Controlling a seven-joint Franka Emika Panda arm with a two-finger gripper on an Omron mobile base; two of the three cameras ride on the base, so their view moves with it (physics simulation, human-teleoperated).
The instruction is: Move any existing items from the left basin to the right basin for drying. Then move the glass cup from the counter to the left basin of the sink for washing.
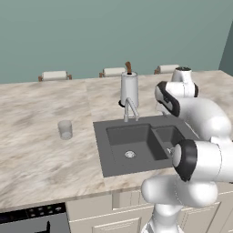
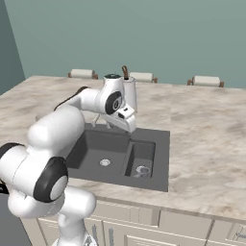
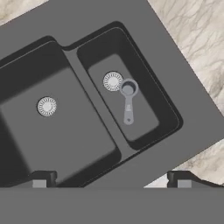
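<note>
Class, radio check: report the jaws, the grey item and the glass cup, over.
Gripper open, holding nothing, above the sink. Grey item lies in right basin. Left basin bare. Glass cup upright on counter, path unobstructed.

Your arm (image 2: 62, 125) reached forward from the base, bent at the elbow, with the wrist turned downward. The gripper (image 3: 111, 180) pointed straight down, its fingers (image 3: 41, 178) spread wide apart and holding nothing.

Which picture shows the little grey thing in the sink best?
The hand view: it looks straight down on the small grey object lying in the right basin, beside the drain. The right base view shows it as a small ring; in the left base view it is partly visible beside the arm.
</note>
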